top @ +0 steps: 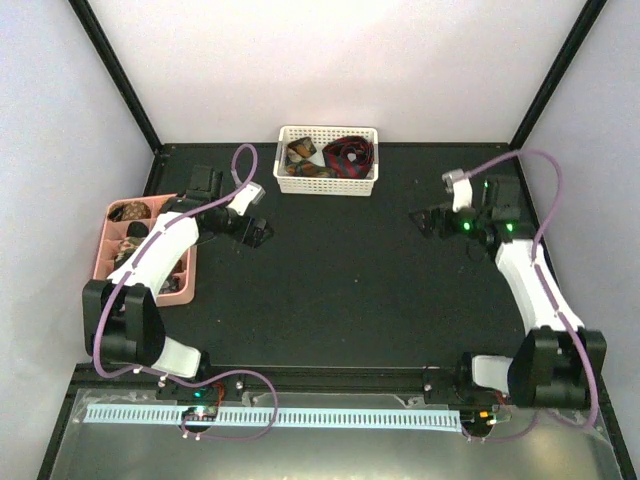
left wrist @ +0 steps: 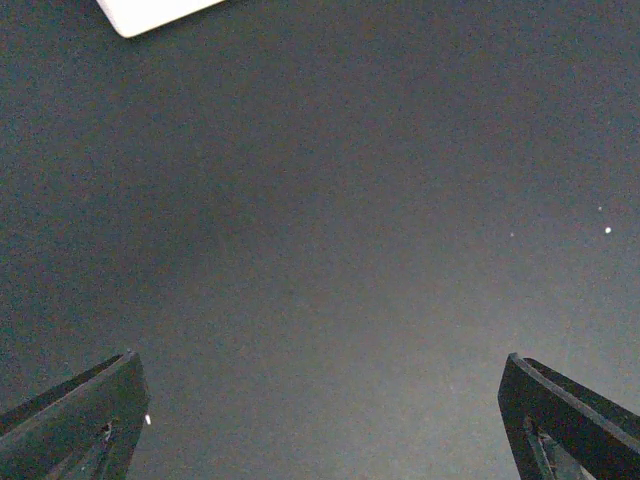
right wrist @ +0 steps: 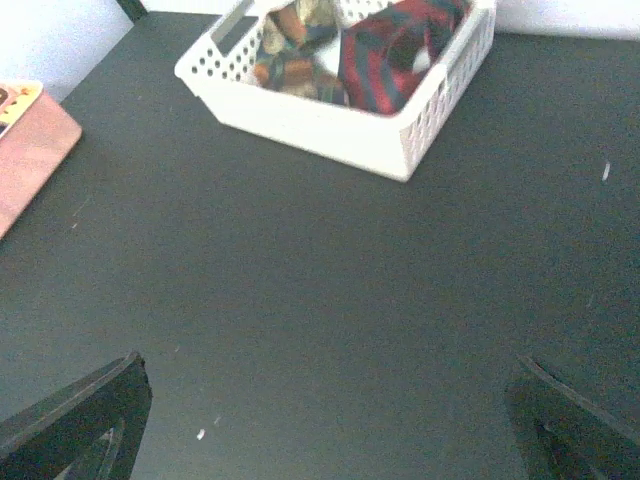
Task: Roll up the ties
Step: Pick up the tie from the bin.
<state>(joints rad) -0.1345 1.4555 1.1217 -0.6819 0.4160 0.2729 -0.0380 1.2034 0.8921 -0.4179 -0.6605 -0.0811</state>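
Loose ties lie in a white basket (top: 327, 186) at the back centre: a dark red-and-black plaid tie (top: 348, 155) and a brown patterned one (top: 299, 152). The right wrist view shows the same plaid tie (right wrist: 395, 45) and brown tie (right wrist: 288, 62) in the basket (right wrist: 320, 125). Small tie coils (top: 128, 212) sit in a pink tray (top: 104, 245) on the left. My left gripper (top: 258, 232) (left wrist: 320, 425) is open over bare black tabletop, left of and nearer than the basket. My right gripper (top: 427, 220) (right wrist: 325, 425) is open too, to the basket's right, holding nothing.
A white corner of the basket (left wrist: 150, 12) shows at the top of the left wrist view. The pink tray's edge (right wrist: 30, 150) shows at the left of the right wrist view. Purple cables (top: 245, 160) loop over both arms. Black frame posts stand at the back corners.
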